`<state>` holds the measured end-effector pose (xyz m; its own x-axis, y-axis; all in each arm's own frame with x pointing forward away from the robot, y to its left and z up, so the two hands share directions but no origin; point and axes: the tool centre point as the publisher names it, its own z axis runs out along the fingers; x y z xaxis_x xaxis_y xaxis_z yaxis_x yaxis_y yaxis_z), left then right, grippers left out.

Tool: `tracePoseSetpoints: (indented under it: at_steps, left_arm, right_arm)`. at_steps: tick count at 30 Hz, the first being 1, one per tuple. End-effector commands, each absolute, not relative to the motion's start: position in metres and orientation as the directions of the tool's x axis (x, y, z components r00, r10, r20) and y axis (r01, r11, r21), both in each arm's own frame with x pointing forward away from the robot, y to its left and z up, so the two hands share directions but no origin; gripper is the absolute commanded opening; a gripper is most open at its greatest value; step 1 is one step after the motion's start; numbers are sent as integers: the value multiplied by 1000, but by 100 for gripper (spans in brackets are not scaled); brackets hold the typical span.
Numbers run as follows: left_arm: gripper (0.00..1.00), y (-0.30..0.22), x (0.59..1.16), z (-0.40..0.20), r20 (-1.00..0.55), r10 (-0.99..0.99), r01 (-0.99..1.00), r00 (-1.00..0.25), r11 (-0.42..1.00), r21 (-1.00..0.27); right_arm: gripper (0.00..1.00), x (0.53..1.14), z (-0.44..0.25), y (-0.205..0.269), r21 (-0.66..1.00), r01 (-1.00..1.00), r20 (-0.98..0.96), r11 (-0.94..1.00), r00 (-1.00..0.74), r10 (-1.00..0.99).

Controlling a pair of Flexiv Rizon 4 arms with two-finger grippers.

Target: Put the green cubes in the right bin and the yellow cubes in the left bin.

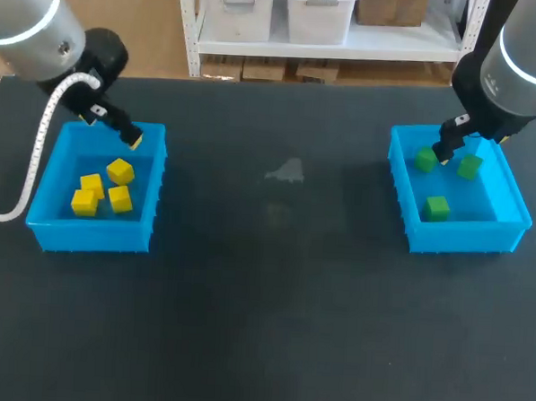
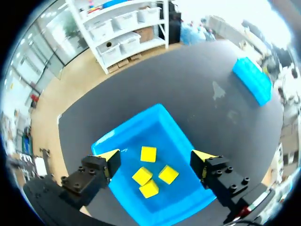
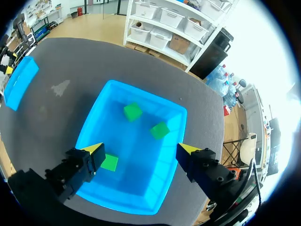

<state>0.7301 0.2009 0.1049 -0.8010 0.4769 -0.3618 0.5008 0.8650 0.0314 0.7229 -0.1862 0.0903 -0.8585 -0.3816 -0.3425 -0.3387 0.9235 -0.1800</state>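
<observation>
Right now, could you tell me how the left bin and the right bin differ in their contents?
The left bin holds four yellow cubes; the right bin holds three green cubes. The left bin's cubes sit close together, while the right bin's lie spread apart. Both bins are blue and open-topped, and each has an open gripper above it: the left gripper and the right gripper.

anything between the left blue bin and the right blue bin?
No objects. The head view shows bare dark tabletop between the left blue plastic bin and the right blue plastic bin, with only a faint pale smudge.
</observation>
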Motion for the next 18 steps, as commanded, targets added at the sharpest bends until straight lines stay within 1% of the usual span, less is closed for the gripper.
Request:
tracePoseSetpoints:
  at_steps: [1, 4, 10, 18]
  left_arm:
    - [100, 201, 734, 107, -498, 303, 392, -812, 916, -81]
    - [100, 193, 743, 110, -551, 193, 331, -812, 930, -162]
    - [100, 175, 753, 114, -587, 194, 351, -786, 922, -165]
    - [100, 175, 753, 114, -587, 194, 351, -786, 922, -165]
  right_arm:
    - [100, 721, 90, -186, -182, -337, -347, 924, -857, -381]
    - [100, 721, 90, -186, -182, -337, -347, 924, -857, -381]
    - [100, 721, 90, -186, -182, -337, -347, 924, -857, -381]
    - [100, 721, 90, -186, -182, -337, -347, 924, -857, -381]
